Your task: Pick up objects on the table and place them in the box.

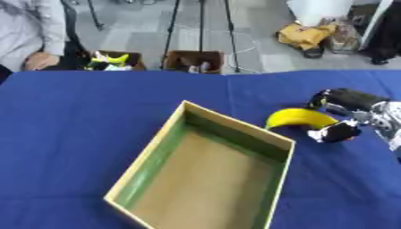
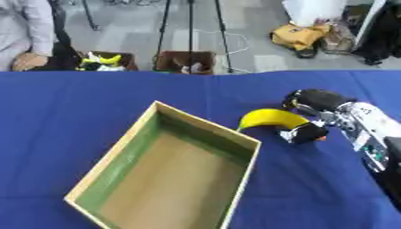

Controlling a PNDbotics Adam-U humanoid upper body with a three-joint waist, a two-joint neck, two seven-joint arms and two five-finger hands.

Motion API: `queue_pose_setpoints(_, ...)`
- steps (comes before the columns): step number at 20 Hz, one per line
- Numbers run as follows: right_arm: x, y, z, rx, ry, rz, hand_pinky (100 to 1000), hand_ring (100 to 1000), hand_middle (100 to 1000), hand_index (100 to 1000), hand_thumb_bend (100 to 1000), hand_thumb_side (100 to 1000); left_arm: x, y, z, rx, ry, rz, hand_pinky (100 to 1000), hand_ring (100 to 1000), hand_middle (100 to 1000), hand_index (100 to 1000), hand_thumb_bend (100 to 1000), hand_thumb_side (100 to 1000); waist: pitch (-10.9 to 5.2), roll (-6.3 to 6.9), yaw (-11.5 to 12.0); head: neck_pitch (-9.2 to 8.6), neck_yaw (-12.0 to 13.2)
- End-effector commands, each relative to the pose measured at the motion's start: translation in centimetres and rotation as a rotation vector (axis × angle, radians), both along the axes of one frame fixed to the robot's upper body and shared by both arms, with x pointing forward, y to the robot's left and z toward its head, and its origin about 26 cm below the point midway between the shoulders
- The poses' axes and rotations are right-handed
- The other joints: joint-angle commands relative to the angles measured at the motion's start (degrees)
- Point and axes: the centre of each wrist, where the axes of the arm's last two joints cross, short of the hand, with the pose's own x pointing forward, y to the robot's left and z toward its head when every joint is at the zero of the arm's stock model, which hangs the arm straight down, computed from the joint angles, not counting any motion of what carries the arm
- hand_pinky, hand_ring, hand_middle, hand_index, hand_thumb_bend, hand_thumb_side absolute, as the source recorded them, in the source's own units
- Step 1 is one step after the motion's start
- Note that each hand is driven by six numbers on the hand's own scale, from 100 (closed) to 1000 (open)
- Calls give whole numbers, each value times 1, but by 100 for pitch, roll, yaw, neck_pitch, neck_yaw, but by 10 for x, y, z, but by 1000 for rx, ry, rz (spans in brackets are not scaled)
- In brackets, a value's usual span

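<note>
Just beside the box's [image 1: 278, 138] right rim, the right hand [image 2: 313, 118] (fingers curled) grips the banana [image 2: 270, 118] over open blue table [image 1: 78, 116].

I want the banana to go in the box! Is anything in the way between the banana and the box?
Nothing visible. The banana, in the right hand, sits just right of the box, with only bare blue cloth between. The box looks empty.

Past the far edge of your blue table [image 1: 94, 116], two open cartons sit on the grey floor: the left carton [image 1: 117, 60] holds something yellow and green, the right carton [image 1: 194, 61] something pale. Black tripod legs [image 1: 171, 27] rise behind them. Far right you see a yellow bag [image 1: 304, 34] beside a white bin [image 1: 319, 10].
</note>
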Motion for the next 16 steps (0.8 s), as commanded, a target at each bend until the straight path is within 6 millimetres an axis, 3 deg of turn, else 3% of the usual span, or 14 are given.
queue_pose_setpoints(1, -5, -6, 18, -18, -47, -10, 740, 769, 635, 717, 135, 579, -2, 1, 7, 23, -21, 2, 216, 419, 424, 619, 100, 999, -145, -2, -15, -68, 15)
queue_pose_setpoints(16, -6, -7, 24, 0, -101, -10, 727, 753, 599, 680, 100, 635, -2, 2, 7, 26, -19, 2, 217, 420, 425, 619, 100, 998, -181, 16, -57, -73, 16)
